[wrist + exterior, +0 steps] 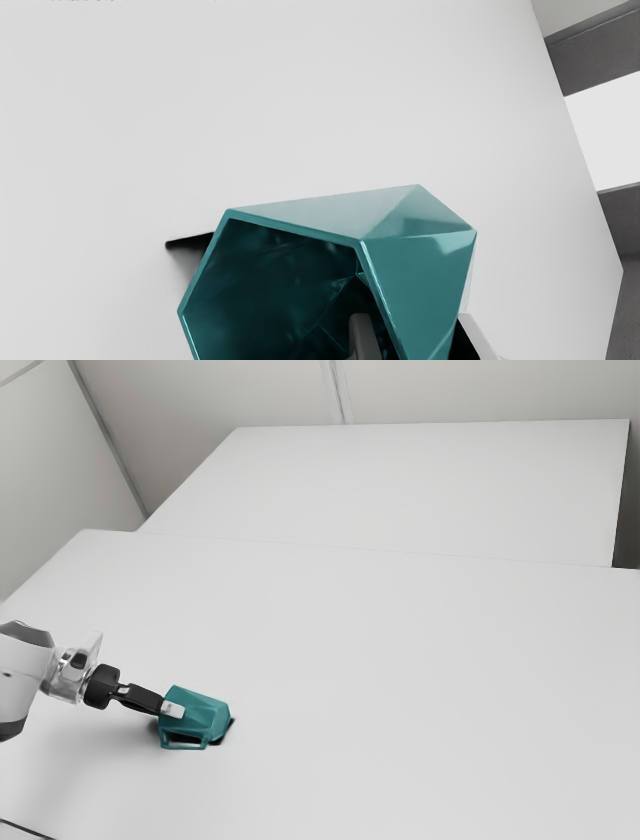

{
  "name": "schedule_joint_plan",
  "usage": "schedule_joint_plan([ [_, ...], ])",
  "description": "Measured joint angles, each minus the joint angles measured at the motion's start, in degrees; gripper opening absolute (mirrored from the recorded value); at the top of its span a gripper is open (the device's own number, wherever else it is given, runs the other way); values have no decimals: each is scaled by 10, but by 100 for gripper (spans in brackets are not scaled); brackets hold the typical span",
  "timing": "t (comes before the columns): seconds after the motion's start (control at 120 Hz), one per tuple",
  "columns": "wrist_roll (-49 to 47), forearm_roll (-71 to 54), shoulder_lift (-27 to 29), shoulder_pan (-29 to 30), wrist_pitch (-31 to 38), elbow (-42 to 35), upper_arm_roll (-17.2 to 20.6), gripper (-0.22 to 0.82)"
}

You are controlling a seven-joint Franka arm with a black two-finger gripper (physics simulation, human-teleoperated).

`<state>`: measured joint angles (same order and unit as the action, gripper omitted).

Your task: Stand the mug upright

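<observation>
In the exterior view my gripper (pixel 170 708) reaches the teal faceted mug (pixel 205 717), which lies tipped over with its handle (pixel 186 743) on the side nearer the camera. A fingertip overlaps the mug's end nearest the arm. In the wrist view the mug (pixel 417 280) has its open mouth toward my hand. One finger of my gripper (pixel 416 325) is inside the mouth and the other is outside, with the mug's wall held between them. The inner fingertip's contact is partly in shadow.
The white table (pixel 400 660) stretches away to the exterior view's right. Behind it lies another white surface (pixel 400 490), with pale walls beyond. Dark shadow shows beneath the mug.
</observation>
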<state>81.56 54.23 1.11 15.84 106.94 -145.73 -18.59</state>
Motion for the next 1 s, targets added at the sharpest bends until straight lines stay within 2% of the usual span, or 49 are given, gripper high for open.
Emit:
schedule_joint_plan([
  [0.183,3,3,1,-4,2,1,-1,-9],
  [0.358,4,5,3,-13,3,2,-2,-14],
  [0.475,5,6,9,-19,5,3,-1,-16],
  [0.825,14,4,77,-18,6,6,1,-18],
  [1.0,4,-75,87,-45,17,64,3,-18],
])
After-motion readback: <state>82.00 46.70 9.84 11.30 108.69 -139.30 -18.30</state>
